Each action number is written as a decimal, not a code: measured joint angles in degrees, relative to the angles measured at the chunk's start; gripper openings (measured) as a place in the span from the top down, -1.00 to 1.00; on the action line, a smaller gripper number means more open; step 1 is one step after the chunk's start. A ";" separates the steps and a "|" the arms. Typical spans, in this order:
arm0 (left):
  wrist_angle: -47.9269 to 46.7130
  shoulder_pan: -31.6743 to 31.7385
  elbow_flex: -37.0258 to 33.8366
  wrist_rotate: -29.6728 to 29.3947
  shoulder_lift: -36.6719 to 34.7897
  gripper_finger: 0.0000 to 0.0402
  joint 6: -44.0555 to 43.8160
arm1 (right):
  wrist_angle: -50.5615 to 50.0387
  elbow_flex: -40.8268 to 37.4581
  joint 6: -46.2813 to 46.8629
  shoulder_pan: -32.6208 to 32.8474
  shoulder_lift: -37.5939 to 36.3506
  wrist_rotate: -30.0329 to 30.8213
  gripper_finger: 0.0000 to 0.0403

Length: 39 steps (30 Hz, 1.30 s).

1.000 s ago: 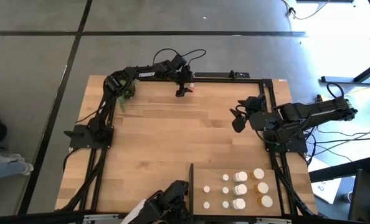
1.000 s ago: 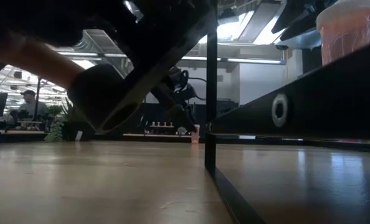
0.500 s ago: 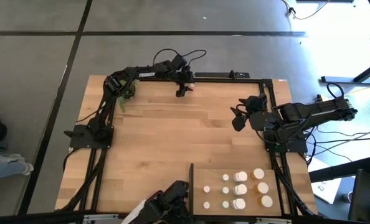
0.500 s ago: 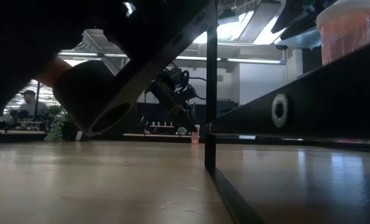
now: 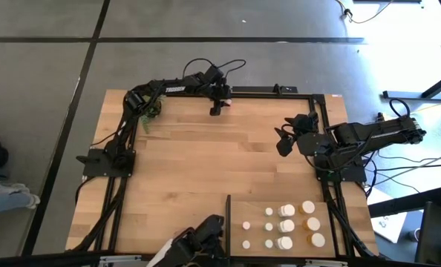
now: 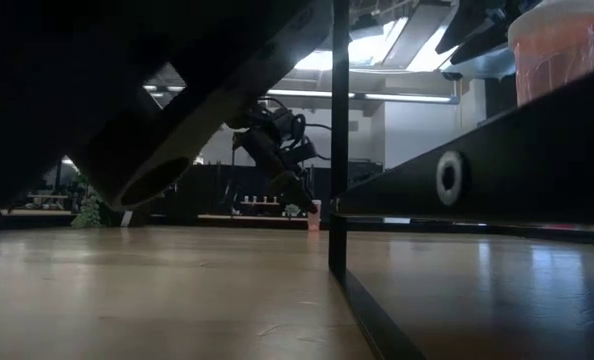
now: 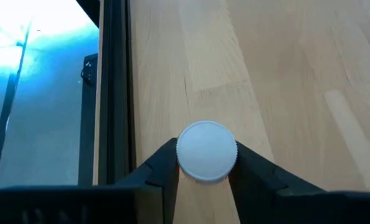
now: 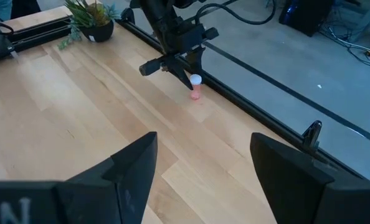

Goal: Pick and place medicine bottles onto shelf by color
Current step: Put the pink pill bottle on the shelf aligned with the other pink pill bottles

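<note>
L claw on a bottle at the far table edge; R arm waits.

L claw (image 7: 203, 177) sits at the far edge of the table (image 5: 191, 170), just inside the black frame rail, fingers (image 7: 162, 168) touching both sides of the white cap of an orange-bodied bottle (image 7: 206, 151) standing upright on the wood, so clamped on it. R wrist view shows the same bottle (image 8: 195, 86) under that claw (image 8: 184, 67). R claw (image 5: 283, 141) hovers over the table's R side, fingers well apart, nothing between. Shelf (image 5: 347, 230) at the near R corner carries the other bottles (image 5: 286, 225) in rows, white ones L, orange ones R. Potted plant (image 8: 91, 18) in the far L corner.
</note>
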 joint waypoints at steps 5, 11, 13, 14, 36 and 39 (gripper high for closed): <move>-2.56 0.02 0.00 -1.65 -1.80 0.46 -0.02 | 0.00 0.00 -0.11 0.01 0.00 -0.05 -0.28; -6.08 0.13 0.04 -3.22 -5.59 0.46 -0.39 | -0.24 0.00 -0.17 -0.01 -0.02 -0.47 -0.28; -8.25 0.13 0.04 -3.30 -7.29 0.46 -0.76 | -0.24 0.00 -0.41 -0.01 -0.01 -1.83 -0.28; -9.01 0.13 0.04 -3.29 -8.17 0.46 -1.33 | -0.24 0.00 -0.41 -0.01 -0.02 -2.61 -0.28; -23.10 -19.75 0.02 -9.05 -27.38 0.46 -14.25 | -0.22 0.00 -8.16 0.00 -0.04 -12.87 -0.28; -22.85 -24.76 0.02 -8.81 -28.14 0.46 -16.89 | -0.21 0.00 -8.92 0.02 -0.04 -15.64 -0.28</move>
